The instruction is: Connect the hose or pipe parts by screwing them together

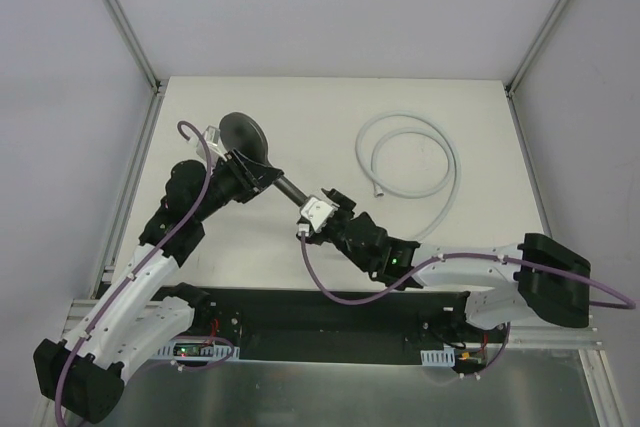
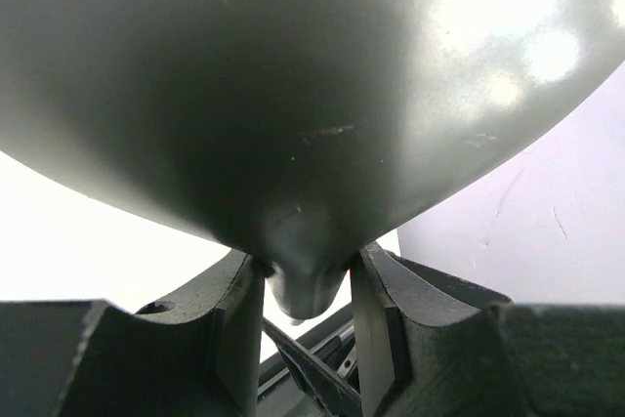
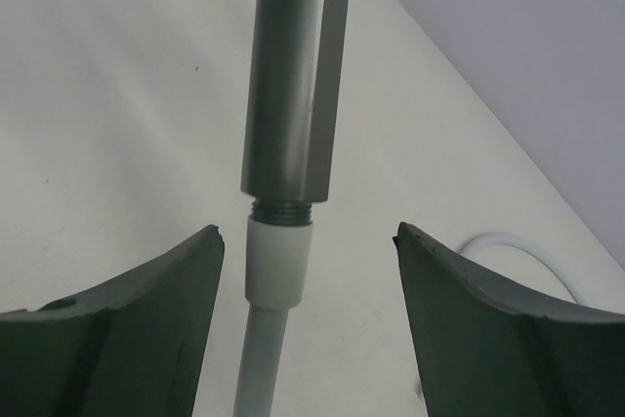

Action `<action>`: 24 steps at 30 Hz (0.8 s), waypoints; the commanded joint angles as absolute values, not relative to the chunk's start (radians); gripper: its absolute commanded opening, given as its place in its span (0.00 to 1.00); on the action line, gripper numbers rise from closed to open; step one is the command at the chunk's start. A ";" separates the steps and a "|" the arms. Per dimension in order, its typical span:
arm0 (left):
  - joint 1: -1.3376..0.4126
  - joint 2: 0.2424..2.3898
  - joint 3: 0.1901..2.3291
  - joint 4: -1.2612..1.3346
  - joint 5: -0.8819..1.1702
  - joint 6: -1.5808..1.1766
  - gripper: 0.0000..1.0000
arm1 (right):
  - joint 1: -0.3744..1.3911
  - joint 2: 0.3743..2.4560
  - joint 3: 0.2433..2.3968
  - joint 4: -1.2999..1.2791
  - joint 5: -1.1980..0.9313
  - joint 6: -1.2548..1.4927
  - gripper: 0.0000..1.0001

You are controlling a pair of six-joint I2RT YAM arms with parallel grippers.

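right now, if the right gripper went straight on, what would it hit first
Probably the hose fitting at the end of the handle, between the fingers of the open right gripper; depth unclear.

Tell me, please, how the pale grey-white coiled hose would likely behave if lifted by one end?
Probably floppy: the pale grey-white coiled hose lies in loose loops on the white table, so it should sag and trail. It looks thin, so likely light. Its smooth white end fitting might slip between the jaws.
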State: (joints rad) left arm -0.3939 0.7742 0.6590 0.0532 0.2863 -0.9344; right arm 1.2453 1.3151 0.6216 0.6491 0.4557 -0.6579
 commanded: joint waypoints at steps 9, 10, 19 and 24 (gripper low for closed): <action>-0.408 0.735 0.739 0.005 0.248 -0.970 0.00 | 1.279 1.430 0.756 0.684 0.571 -0.743 0.13; -0.408 0.738 0.736 0.006 0.252 -0.959 0.00 | 1.272 1.421 0.746 0.678 0.537 -0.724 0.06; -0.407 0.804 0.539 0.553 0.612 -0.796 0.00 | 0.941 1.313 0.649 0.693 -0.309 -0.241 0.01; -0.407 0.830 0.450 0.793 0.664 -0.744 0.00 | 0.786 1.371 0.603 0.900 -0.646 -0.037 0.01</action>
State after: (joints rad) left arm -0.3920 0.8364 0.4973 0.4641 0.4679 -0.8143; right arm 0.8913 1.3396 0.6167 0.6552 -0.2924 -0.2882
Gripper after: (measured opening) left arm 0.323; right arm 0.265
